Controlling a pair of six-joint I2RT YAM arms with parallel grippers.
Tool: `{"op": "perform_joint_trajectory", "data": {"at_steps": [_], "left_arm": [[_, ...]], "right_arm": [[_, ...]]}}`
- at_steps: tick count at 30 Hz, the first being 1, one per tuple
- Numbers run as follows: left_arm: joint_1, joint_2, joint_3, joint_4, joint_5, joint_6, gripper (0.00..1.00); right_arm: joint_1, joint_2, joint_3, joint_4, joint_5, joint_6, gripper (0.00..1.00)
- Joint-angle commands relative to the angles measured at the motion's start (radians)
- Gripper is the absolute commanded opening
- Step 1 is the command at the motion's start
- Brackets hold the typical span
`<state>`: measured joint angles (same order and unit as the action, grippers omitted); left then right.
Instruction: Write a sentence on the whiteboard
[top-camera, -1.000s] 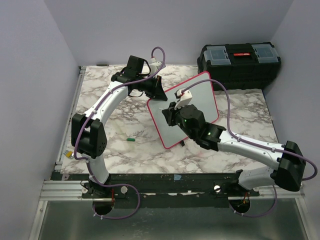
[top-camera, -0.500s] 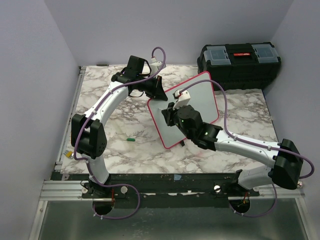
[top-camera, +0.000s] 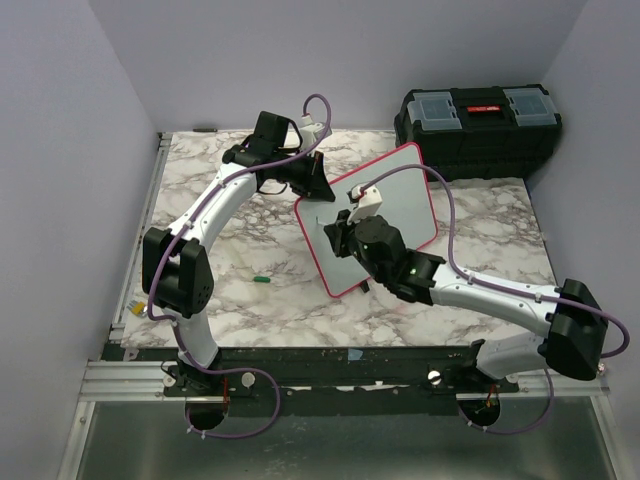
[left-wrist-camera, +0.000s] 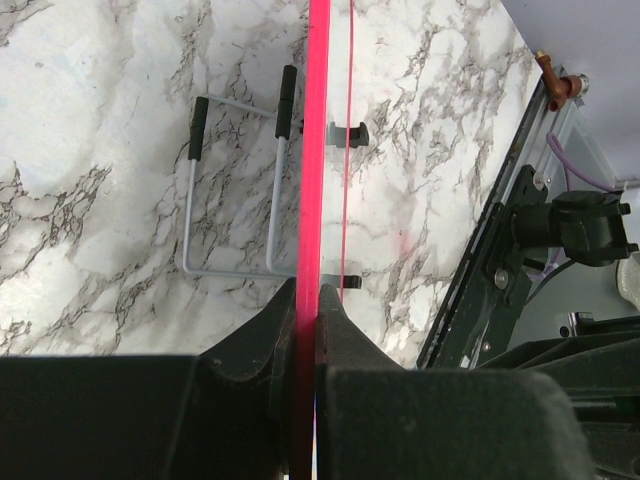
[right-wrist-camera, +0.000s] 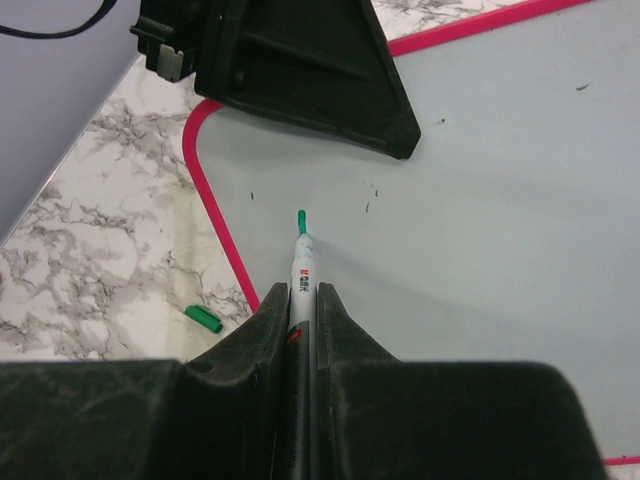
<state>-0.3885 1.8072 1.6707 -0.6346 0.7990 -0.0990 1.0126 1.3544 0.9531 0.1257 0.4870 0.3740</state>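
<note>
Tabletop (top-camera: 490, 230), whiteboard (top-camera: 410, 190) rim in left pincer (left-wrist-camera: 307, 290), marker (right-wrist-camera: 301, 262) in right pincer (right-wrist-camera: 302, 292) over it

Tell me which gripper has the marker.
The right gripper: it clamps the green-tipped marker, tip over the whiteboard. The left gripper holds no marker; it pinches the whiteboard's red rim.

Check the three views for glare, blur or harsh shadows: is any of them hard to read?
Top external: soft, even light, sharp, no glare on the whiteboard. Left wrist: the marble is crisp, but the left gripper is nearly black and shows little detail. Right wrist: the marker tip is sharp and throws only a faint shadow on the board, while the right gripper is underexposed.
</note>
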Motion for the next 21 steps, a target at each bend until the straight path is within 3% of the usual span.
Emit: {"op": "perform_joint_trajectory", "data": {"at_steps": [1, 9, 21], "left_arm": [[-0.010, -0.024, -0.017, 0.007, -0.141, 0.056, 0.00], [-0.010, -0.024, -0.015, 0.008, -0.141, 0.056, 0.00], [-0.012, -0.028, -0.014, 0.004, -0.143, 0.056, 0.00]], "right_arm": [[0.003, -0.013, -0.050, -0.042, 0.021, 0.027, 0.01], [0.003, -0.044, -0.104, -0.078, 0.000, 0.052, 0.01], [0.003, -0.128, -0.059, -0.092, -0.108, 0.040, 0.01]]}}
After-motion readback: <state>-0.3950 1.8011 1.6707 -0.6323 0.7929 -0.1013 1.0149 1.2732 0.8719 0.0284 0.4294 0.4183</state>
